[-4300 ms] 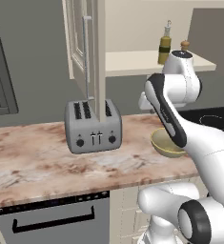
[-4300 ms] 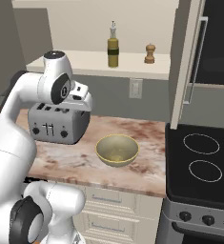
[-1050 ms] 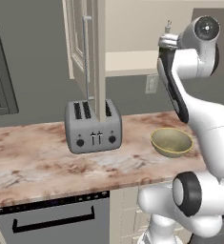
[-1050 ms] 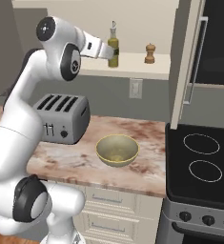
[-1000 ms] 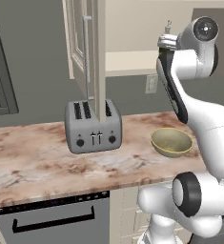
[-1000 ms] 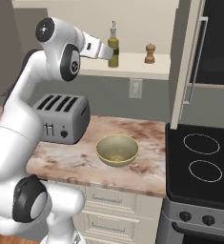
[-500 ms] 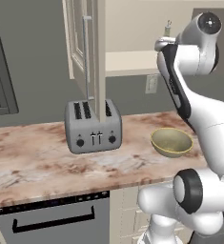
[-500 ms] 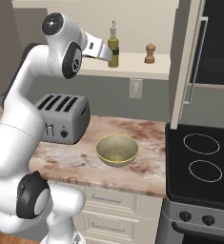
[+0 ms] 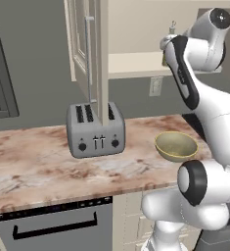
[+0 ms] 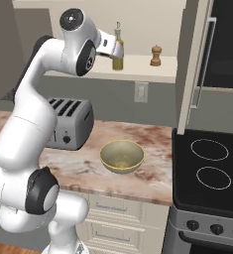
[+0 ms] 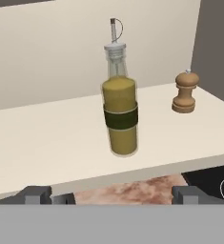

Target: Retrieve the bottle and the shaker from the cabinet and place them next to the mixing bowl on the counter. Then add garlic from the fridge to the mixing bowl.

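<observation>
Bottle [image 11: 119,116] and shaker [image 11: 185,92] both stand on the cabinet shelf [image 11: 46,138]; gripper [image 11: 111,193] spread wide, lined up on the bottle. Nothing yet beside the bowl [image 10: 121,156] on the bench [image 9: 33,162]; garlic step still ahead.

I see an olive-yellow bottle [image 11: 119,114] with a dark green label band, a brown wooden shaker [image 11: 185,92], a beige shelf [image 11: 46,143], a pale olive-yellow bowl [image 10: 121,156], marbled brown-and-beige counter [image 9: 33,162], grey toaster [image 9: 95,131].
</observation>
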You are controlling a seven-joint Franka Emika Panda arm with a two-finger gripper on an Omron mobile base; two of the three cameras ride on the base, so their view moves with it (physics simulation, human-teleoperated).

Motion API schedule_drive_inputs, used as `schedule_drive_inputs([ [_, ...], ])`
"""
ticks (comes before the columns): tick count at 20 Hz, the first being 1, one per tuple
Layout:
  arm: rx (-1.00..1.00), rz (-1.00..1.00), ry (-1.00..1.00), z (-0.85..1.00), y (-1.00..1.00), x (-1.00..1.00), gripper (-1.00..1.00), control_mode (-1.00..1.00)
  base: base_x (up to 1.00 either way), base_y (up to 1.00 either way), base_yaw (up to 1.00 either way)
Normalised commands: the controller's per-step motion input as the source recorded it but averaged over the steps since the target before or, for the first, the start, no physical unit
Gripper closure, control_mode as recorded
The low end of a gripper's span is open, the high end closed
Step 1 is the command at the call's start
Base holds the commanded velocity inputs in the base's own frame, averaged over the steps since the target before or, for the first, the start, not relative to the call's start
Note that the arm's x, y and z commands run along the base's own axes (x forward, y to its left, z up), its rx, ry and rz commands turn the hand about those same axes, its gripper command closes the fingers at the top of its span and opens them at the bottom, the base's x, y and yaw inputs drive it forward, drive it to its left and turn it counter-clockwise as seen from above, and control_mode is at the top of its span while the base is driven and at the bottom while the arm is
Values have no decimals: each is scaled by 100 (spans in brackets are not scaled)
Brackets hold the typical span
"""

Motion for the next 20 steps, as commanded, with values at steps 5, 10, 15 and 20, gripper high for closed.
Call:
schedule_drive_inputs([
  [5, 0, 0, 0, 0, -3, 19, -100, -100, 0, 0, 0],
  [10, 0, 0, 0, 0, -28, 28, -100, -100, 0, 0, 0],
  [15, 0, 0, 0, 0, -25, 25, -100, -100, 0, 0, 0],
  [20, 0, 0, 0, -7, -4, 30, -100, -100, 0, 0, 0],
])
